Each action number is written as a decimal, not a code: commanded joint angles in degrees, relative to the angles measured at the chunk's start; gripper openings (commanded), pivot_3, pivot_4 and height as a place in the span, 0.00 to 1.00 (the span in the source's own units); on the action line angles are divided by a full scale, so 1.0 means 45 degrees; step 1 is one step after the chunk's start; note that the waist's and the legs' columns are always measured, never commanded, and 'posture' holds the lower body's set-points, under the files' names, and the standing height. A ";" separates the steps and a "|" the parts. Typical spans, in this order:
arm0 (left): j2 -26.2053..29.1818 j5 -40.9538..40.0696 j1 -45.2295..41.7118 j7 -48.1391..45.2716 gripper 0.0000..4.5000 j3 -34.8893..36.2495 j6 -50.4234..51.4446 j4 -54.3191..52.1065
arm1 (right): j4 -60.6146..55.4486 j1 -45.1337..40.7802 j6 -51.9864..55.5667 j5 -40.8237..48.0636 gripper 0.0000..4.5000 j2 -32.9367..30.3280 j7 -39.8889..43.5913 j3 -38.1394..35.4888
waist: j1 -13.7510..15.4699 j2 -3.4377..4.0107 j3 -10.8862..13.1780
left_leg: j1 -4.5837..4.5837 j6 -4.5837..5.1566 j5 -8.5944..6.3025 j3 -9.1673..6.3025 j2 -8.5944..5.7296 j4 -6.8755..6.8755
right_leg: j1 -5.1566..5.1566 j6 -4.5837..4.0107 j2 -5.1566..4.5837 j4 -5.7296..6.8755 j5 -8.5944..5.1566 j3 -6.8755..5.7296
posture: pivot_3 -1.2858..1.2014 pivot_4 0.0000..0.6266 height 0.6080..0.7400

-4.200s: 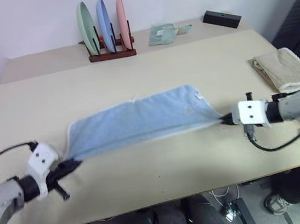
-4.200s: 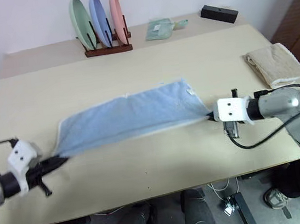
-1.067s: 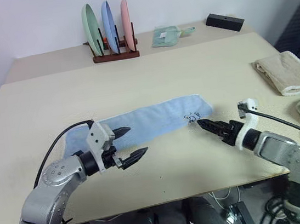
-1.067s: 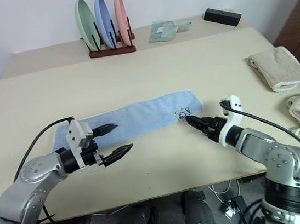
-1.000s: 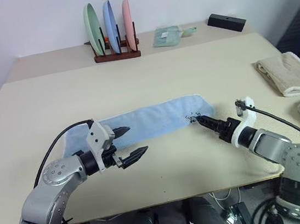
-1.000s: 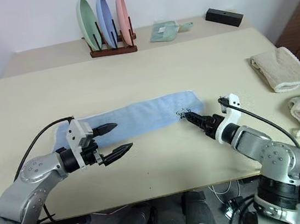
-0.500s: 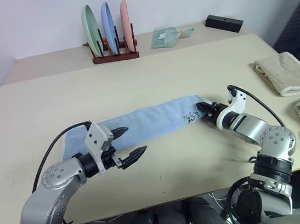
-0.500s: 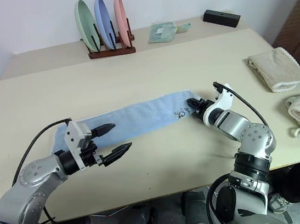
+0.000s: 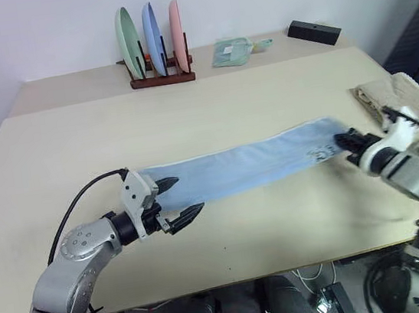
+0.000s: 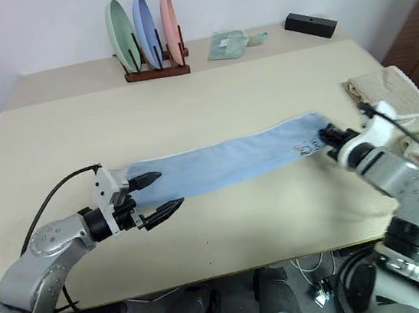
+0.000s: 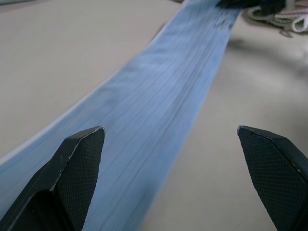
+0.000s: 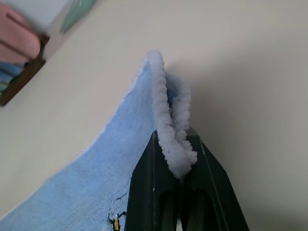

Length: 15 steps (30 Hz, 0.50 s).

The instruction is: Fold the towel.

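The right gripper (image 10: 328,139) was seen clamped on the right-hand end of the towel (image 10: 226,162), a bunched fold of terry being pinched between its two black fingers (image 12: 144,190). The small dark printed mark (image 10: 305,147) lay just beside that grip. From there the light blue towel was stretched in a long narrow band across the table (image 10: 209,95) toward the robot's left. At its other end the left gripper (image 10: 165,193) was held with its jaws spread wide and nothing between them, one finger over the towel's edge, the other over bare tabletop. It was not touching the cloth. A cream folded towel (image 10: 390,90) lay near the right gripper, and a plate rack (image 10: 148,33) stood at the far edge.
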 commanded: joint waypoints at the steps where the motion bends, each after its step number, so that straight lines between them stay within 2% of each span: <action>1: -0.0098 0.0224 -0.0524 -0.0422 1.00 -0.0327 -0.0510 0.0339 | -0.1345 0.0102 -0.0009 0.0031 0.00 -0.1367 0.1461 0.1081 | -0.0026 0.0016 0.0003 | -0.0001 0.0000 0.0000 0.0001 0.0004 0.0000 | 0.0001 0.0000 0.0002 0.0000 0.0000 0.0000 | 0.52 0.24 0.96; 5: -0.0210 0.0386 -0.0791 -0.0558 1.00 -0.0469 -0.0680 0.0669 | -0.2492 0.0325 -0.0453 -0.0661 0.00 -0.2661 0.3161 0.3191 | -0.0060 0.0016 0.0001 | 0.0000 0.0001 -0.0001 0.0011 0.0013 -0.0002 | 0.0000 0.0001 0.0005 -0.0001 0.0000 0.0001 | 0.52 0.24 0.96; 7: -0.0269 0.0425 -0.0791 -0.0563 1.00 -0.0473 -0.0721 0.0675 | -0.3612 0.0296 -0.1004 -0.1478 0.00 -0.3595 0.4699 0.5489 | -0.0054 0.0019 0.0003 | -0.0002 0.0000 -0.0001 0.0014 0.0013 -0.0001 | -0.0001 0.0002 0.0003 -0.0002 0.0000 0.0002 | 0.52 0.24 0.96; 10: -0.0351 0.0471 -0.0775 -0.0535 1.00 -0.0511 -0.0721 0.0647 | -0.4148 0.0262 -0.1949 -0.2789 0.00 -0.4313 0.5996 0.7707 | 0.0000 0.0003 0.0002 | -0.0010 -0.0013 0.0006 0.0007 0.0015 0.0000 | -0.0005 0.0004 0.0004 -0.0007 -0.0001 -0.0008 | 0.52 0.24 0.96; 11: -0.0383 0.0486 -0.0739 -0.0515 1.00 -0.0508 -0.0733 0.0611 | -0.4177 0.0059 -0.2299 -0.3472 0.00 -0.4290 0.6189 0.8778 | 0.0026 0.0000 0.0004 | -0.0012 -0.0026 0.0013 0.0008 0.0014 0.0004 | -0.0003 0.0006 0.0000 -0.0010 -0.0001 -0.0010 | 0.52 0.24 0.96; 13: -0.0509 0.0535 -0.0583 -0.0285 1.00 -0.0492 -0.0723 0.0427 | -0.3434 -0.0360 -0.2978 -0.4895 0.00 -0.3196 0.5970 1.0937 | 0.0045 -0.0024 -0.0003 | -0.0012 -0.0055 0.0030 0.0012 0.0008 0.0011 | 0.0001 0.0015 -0.0005 -0.0016 0.0005 -0.0010 | 0.52 0.24 0.96; 15: -0.0589 0.0546 -0.0375 -0.0033 1.00 -0.0409 -0.0651 0.0169 | -0.2863 -0.0519 -0.3480 -0.5812 0.00 -0.2438 0.6079 1.2163 | 0.0045 -0.0033 -0.0008 | -0.0009 -0.0059 0.0031 0.0008 0.0008 0.0010 | 0.0001 0.0015 -0.0003 -0.0018 0.0006 -0.0006 | 0.52 0.24 0.96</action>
